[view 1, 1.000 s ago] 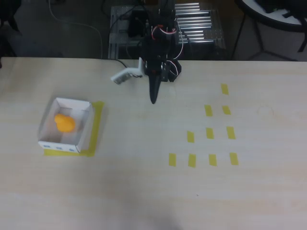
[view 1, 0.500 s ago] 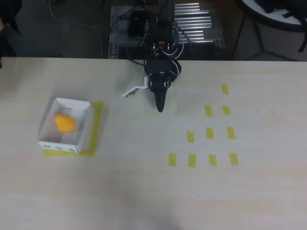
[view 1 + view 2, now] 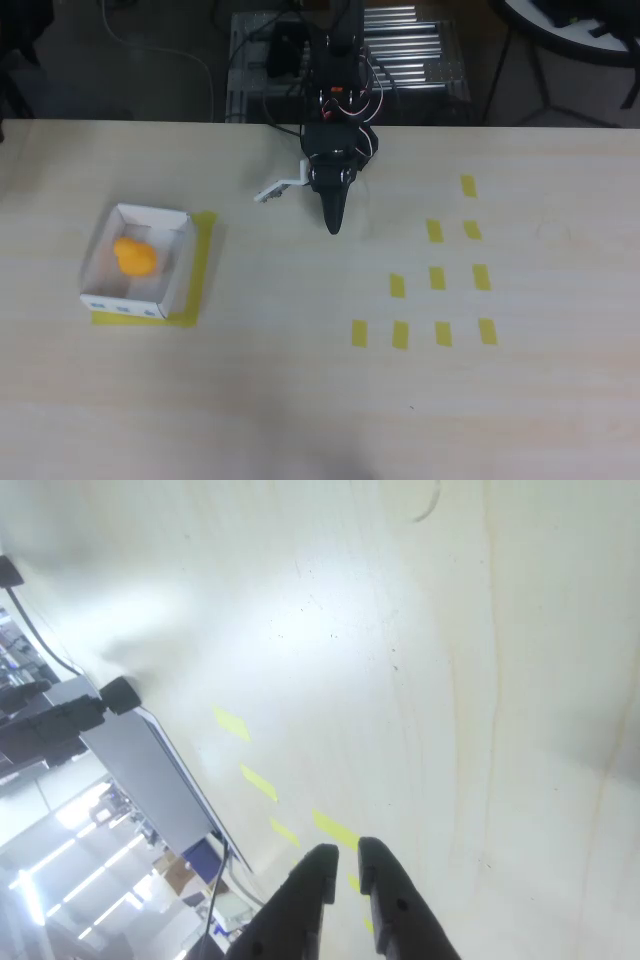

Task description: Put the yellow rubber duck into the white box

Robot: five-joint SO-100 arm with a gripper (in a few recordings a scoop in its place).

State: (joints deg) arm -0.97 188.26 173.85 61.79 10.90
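Note:
The yellow rubber duck (image 3: pixel 134 256) lies inside the white box (image 3: pixel 176 266) at the left of the table in the overhead view. My gripper (image 3: pixel 333 226) hangs over bare tabletop near the back middle, far to the right of the box, its dark fingers pointing toward the front. The wrist view shows the two fingertips (image 3: pixel 322 862) almost touching, with nothing between them, so the gripper (image 3: pixel 342 858) is shut and empty.
The box stands on a yellow tape square (image 3: pixel 203 270). Several short yellow tape strips (image 3: pixel 437 277) dot the right half of the table. Behind the table's back edge sit a metal rack (image 3: pixel 405 55) and cables.
One second ago the gripper pointed slightly further left with its white jaw spread wider; it swung a little right and has stayed still for the last half second. Duck and box unchanged.

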